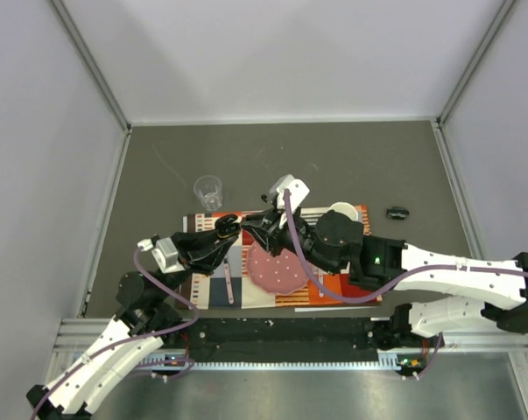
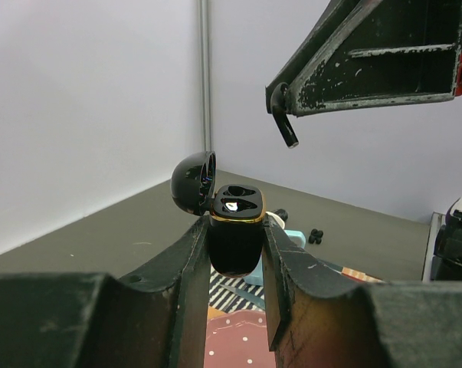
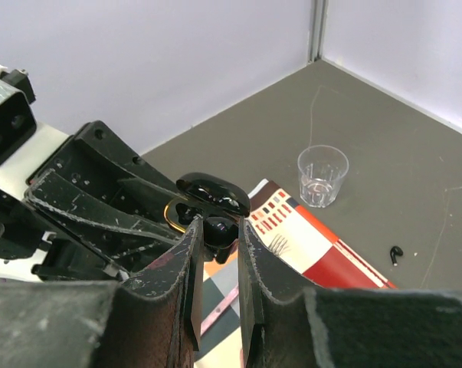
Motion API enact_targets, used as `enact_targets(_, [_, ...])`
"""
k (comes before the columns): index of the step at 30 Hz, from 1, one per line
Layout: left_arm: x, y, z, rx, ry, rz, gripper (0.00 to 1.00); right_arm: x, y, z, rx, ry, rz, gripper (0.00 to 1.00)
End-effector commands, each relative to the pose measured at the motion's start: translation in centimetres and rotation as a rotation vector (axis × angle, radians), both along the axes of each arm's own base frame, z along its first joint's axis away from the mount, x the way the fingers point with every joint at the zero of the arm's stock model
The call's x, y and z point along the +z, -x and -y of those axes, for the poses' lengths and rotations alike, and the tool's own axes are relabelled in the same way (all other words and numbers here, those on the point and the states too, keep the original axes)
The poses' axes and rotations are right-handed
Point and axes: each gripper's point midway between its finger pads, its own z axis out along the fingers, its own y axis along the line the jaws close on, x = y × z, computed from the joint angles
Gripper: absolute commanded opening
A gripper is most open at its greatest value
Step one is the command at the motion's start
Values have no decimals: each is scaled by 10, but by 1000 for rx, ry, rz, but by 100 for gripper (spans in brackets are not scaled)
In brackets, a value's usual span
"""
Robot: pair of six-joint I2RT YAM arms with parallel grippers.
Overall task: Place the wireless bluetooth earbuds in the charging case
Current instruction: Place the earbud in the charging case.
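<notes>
My left gripper (image 2: 235, 224) is shut on the charging case (image 2: 234, 245), a glossy black pebble with a gold rim. It holds the case upright with the lid (image 2: 192, 182) swung open to the left. Just above and right of it hangs one black earbud (image 2: 284, 123), pinched in my right gripper (image 3: 219, 228). In the right wrist view this earbud (image 3: 221, 231) sits between the fingers, right at the case's open lid (image 3: 215, 192). From above, both grippers (image 1: 231, 229) (image 1: 250, 220) meet tip to tip over the mat. A small black stemmed piece (image 3: 397, 254), seemingly a second earbud, lies on the table.
A clear plastic cup (image 1: 208, 191) stands behind the grippers. A patterned mat (image 1: 334, 289) carries a pink dotted plate (image 1: 277, 269) and a pale blue mug (image 2: 296, 239). A small black item (image 1: 397, 213) lies to the right of the mat. Grey walls enclose the table.
</notes>
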Motion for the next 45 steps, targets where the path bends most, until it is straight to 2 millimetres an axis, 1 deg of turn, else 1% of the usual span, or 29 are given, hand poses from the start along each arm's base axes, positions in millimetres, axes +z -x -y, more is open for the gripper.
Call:
enact_targets(1, [8, 2, -1, -5, 32, 21, 0, 46, 9, -8, 33, -125, 45, 0])
enact_targets(6, [10, 3, -2, -5, 38, 27, 0, 43, 7, -13, 27, -128, 41, 0])
enact_targets(12, [7, 3, 0, -15, 30, 30, 0, 40, 9, -19, 36, -159, 24, 0])
enact_targets(18, [8, 4, 0, -19, 34, 38, 0, 34, 7, -23, 33, -149, 19, 0])
enact_targets(22, [9, 6, 0, -22, 37, 44, 0, 34, 9, -26, 42, -153, 20, 0])
enact_targets(37, [14, 11, -3, -31, 69, 71, 0, 8, 2, -28, 6, -72, 11, 0])
enact_targets(45, [13, 12, -5, -29, 86, 80, 0, -3, -1, -32, -3, -37, 15, 0])
